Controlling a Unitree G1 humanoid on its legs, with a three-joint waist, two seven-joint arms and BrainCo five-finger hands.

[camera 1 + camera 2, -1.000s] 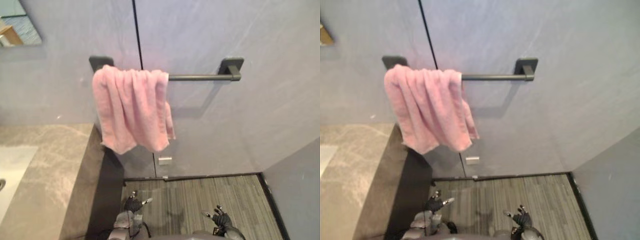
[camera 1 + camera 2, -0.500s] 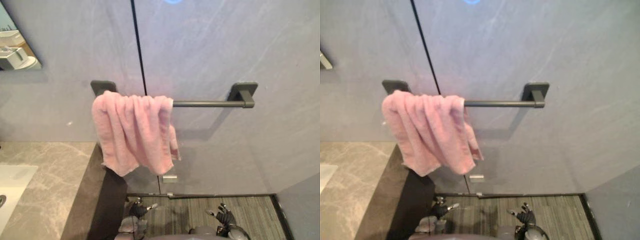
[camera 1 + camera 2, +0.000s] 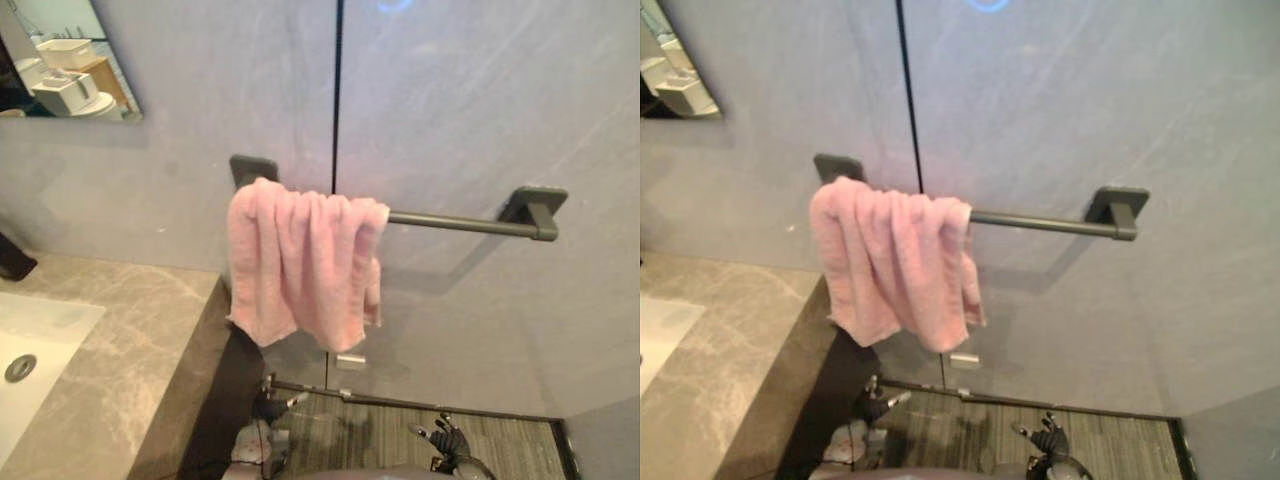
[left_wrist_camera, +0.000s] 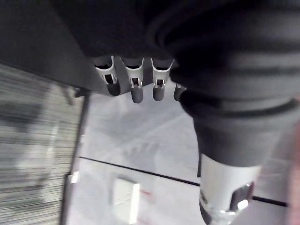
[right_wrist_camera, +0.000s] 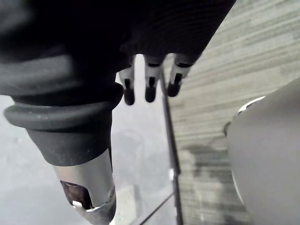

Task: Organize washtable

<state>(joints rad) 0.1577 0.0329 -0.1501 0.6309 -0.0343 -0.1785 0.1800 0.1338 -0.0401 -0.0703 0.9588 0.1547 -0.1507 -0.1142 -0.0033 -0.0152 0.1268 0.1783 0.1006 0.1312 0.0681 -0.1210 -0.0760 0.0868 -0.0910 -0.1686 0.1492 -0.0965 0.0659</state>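
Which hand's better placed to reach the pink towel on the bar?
Likely left. The pink towel hangs at the left end of the towel bar, above the left hand; the right hand sits under the bare stretch. Both low, open.

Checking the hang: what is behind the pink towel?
The towel drapes over the left part of the bar, covering that stretch and the wall behind. The left mount peeks out above it; the right part is bare.

Lower left, the grey marbled desk (image 3: 130, 345) has a white basin (image 3: 45, 335) sunk into it, its round metal drain (image 3: 20, 367) showing. A dark object (image 3: 12, 262) sits at the desk's back edge. Beside it, a dark wall rail (image 3: 465, 223) carries a bunched pink towel (image 3: 300, 260).
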